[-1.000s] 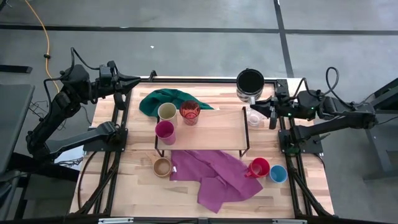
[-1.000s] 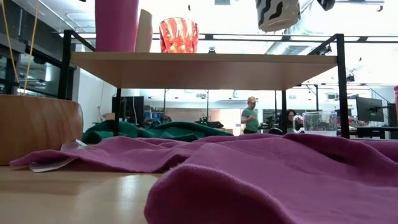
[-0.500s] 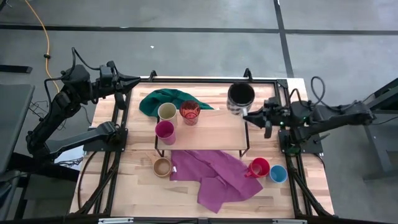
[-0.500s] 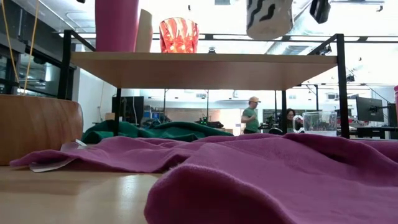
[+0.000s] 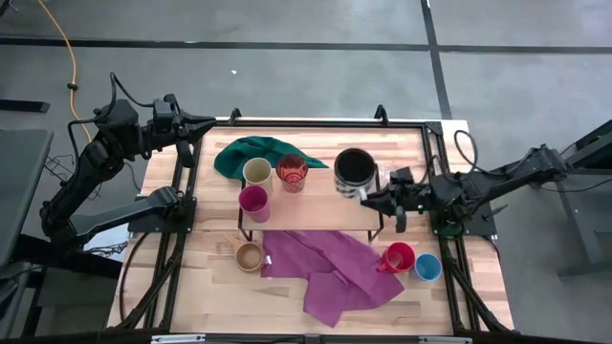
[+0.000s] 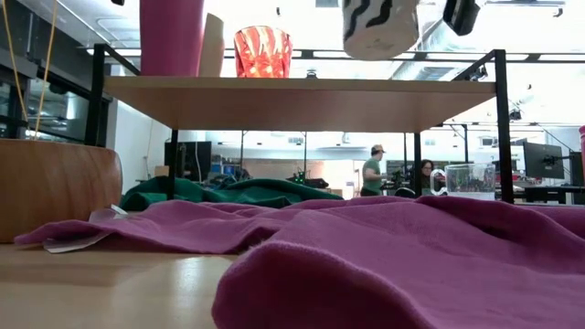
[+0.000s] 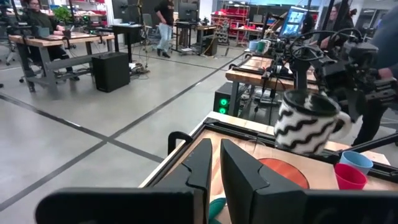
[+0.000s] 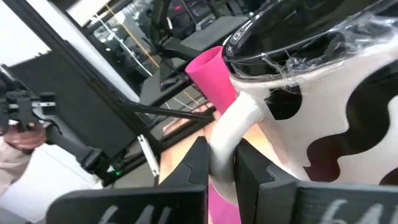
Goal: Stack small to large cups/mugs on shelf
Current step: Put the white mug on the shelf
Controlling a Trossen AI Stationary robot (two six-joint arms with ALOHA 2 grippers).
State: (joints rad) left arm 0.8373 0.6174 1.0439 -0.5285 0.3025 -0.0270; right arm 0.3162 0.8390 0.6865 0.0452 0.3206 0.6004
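Right gripper (image 5: 375, 198) pinches striped mug (image 5: 354, 169) by its handle, upright above shelf (image 5: 316, 205) right end, frame centre.

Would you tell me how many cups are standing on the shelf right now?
3: the cream cup, the translucent red cup and the magenta cup, all at the shelf's left end. None seems hidden.

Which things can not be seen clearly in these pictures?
- Clear glass cup: partly hidden in the high view, probably by the right arm.
- Striped mug: low view's upper edge cuts it; the right pincer holds its handle.
- Magenta cup: also cut there.
- Blue cup: absent from the low view.
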